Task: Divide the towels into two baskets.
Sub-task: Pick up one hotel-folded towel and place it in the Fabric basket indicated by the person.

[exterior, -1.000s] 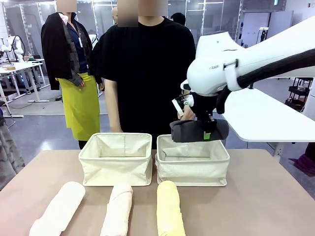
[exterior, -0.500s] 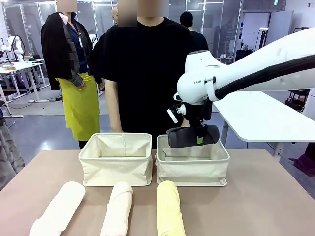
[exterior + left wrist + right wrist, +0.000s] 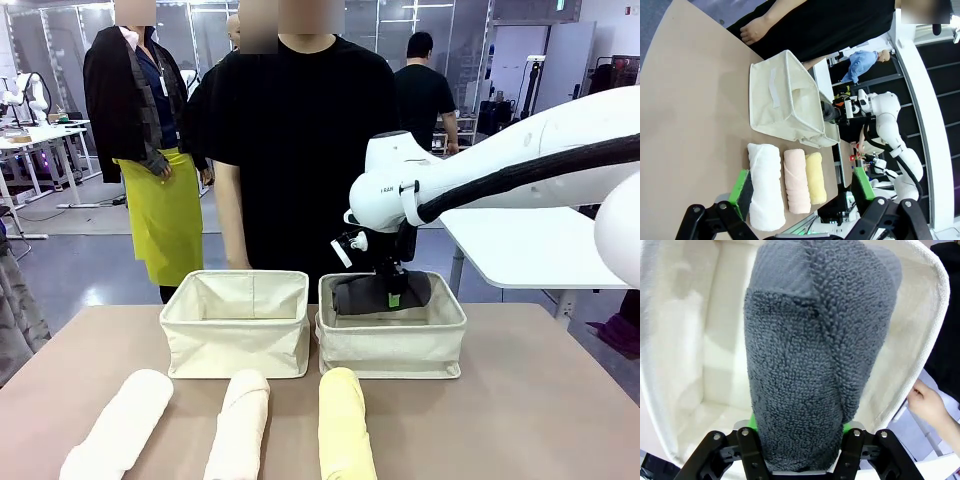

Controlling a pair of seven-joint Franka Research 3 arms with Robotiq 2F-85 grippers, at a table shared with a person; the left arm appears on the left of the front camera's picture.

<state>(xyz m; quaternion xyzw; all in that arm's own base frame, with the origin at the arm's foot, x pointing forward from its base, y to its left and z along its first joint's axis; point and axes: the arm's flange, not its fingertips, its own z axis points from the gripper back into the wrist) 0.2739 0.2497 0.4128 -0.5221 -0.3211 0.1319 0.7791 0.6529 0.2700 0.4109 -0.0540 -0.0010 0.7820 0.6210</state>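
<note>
Here the right pincer (image 3: pixel 392 297) is clenched on the dark grey rolled terry towel (image 3: pixel 380 292), its green pads pressed against the roll's two sides near its middle. In the right wrist view the towel runs lengthwise away from the fingers, its looped pile and one folded edge plain to see. The roll lies level across the mouth of the rectangular cream canvas basket on the robot's right (image 3: pixel 392 347), about at rim height and between the soft walls. Whether it touches the basket's bottom I cannot tell. The white right arm reaches in from the right side and bends down over that basket.

Just beside it to the left, the two nearly touching, stands the matching cream canvas basket (image 3: pixel 236 342). Nearer the robot, three rolls lie side by side on the brown tabletop (image 3: pixel 520 400), a little apart from one another: the white rolled towel (image 3: pixel 120 425) on the left, the cream rolled towel (image 3: pixel 238 425) in the middle, and the pale yellow rolled towel (image 3: pixel 345 425) in front of the right basket.

The left pincer (image 3: pixel 802 186) is released, its green pads spread wide with nothing between them, looking down across the tabletop.

A person in a black shirt (image 3: pixel 300 150) stands at the far side behind the baskets.
</note>
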